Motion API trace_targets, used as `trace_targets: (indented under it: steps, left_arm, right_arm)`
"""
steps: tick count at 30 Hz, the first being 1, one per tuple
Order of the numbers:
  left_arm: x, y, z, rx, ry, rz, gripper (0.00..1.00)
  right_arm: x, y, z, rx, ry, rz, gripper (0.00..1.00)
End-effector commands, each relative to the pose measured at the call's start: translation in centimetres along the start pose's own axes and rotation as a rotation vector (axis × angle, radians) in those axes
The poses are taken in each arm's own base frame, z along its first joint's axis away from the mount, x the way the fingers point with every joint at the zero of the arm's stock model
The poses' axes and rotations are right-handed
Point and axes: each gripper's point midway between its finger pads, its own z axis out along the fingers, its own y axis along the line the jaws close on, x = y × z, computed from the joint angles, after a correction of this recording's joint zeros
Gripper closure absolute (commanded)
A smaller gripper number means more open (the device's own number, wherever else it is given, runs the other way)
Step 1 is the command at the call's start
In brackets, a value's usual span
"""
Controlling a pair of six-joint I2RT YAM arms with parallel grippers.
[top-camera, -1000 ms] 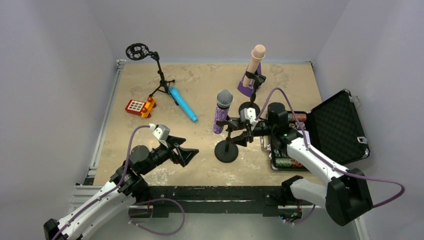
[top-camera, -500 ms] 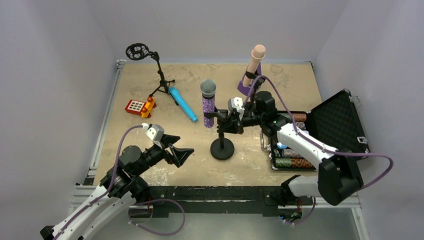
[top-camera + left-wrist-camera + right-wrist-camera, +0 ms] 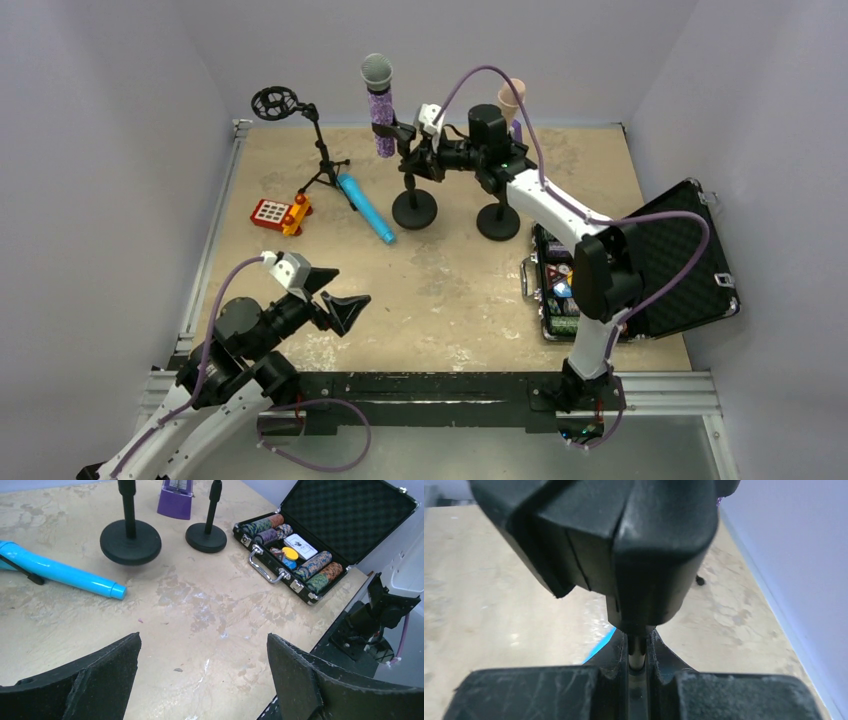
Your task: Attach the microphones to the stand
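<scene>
Tan table (image 3: 450, 300): blue microphone (image 3: 366, 208), case (image 3: 672, 250)

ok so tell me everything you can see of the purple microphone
The glittery purple microphone has a rounded grey mesh head on a sparkly purple handle. It stands nearly upright, head up, over the far half of the table, its lower handle clipped into a black stand with a round base. The right gripper is shut on that stand beside the clip; whether it touches the microphone itself is unclear. The right wrist view shows only a tiny purple sliver of the microphone; the left shows none.
</scene>
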Motion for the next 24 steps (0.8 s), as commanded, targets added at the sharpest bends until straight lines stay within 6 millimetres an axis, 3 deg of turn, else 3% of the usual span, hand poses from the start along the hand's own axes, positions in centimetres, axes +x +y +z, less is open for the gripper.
trace_targets:
  steps: [1,5,15,24]
  left_arm:
    - [-0.9,0.2,-0.3,-0.016,-0.015,0.037,0.01]
    - [-0.9,0.3,-0.1,-0.016,-0.014,0.046,0.01]
    - [-0.8,0.3,0.1,-0.016,-0.016,0.047,0.01]
    - [-0.7,0.2,0.0,-0.010,-0.015,0.041,0.01]
  right_arm:
    - [-5.7,-5.4,0.3,0.196,-0.089,-0.094,1.00]
    - [-5.1,-7.5,1.2,0.248,-0.086,-0.086,1.00]
    - [-3.1,-4.5,0.2,0.197,-0.089,-0.039,1.00]
    - [-0.2,-3.3,-0.1,0.215,-0.085,0.044,0.99]
